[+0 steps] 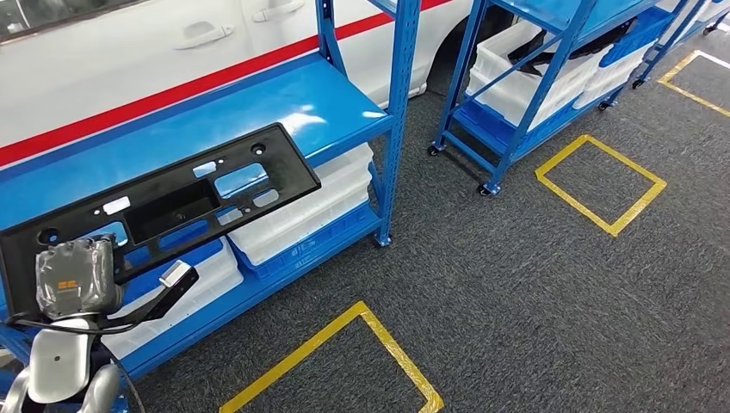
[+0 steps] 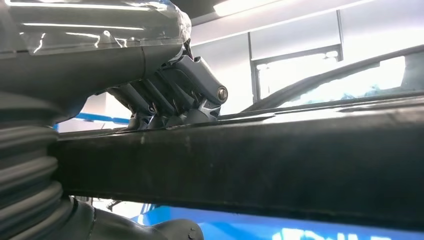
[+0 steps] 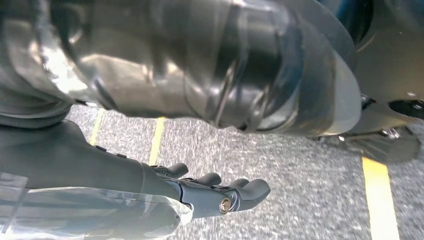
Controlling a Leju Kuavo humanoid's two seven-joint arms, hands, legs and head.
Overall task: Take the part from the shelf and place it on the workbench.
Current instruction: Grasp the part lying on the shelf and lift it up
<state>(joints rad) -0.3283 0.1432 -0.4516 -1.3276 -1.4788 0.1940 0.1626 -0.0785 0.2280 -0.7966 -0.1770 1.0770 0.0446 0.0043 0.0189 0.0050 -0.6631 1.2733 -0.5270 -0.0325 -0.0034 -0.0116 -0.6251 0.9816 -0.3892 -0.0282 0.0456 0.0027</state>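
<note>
The left hand [image 2: 170, 95] is gripping the long black plastic part [image 1: 163, 202] at its near end, fingers curled over the top edge and thumb underneath. The part is held clear of the top deck of the blue shelf [image 1: 258, 112]. The right hand [image 3: 210, 192] is hanging over the carpet, fingers loosely extended, holding nothing. The pick-up step is done; next the part needs carrying to the workbench.

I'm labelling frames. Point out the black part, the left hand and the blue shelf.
black part [image 1: 225, 178], head view, upper frame bar
left hand [image 2: 172, 97], left wrist view, knuckles
blue shelf [image 1: 401, 103], head view, upright post
</note>
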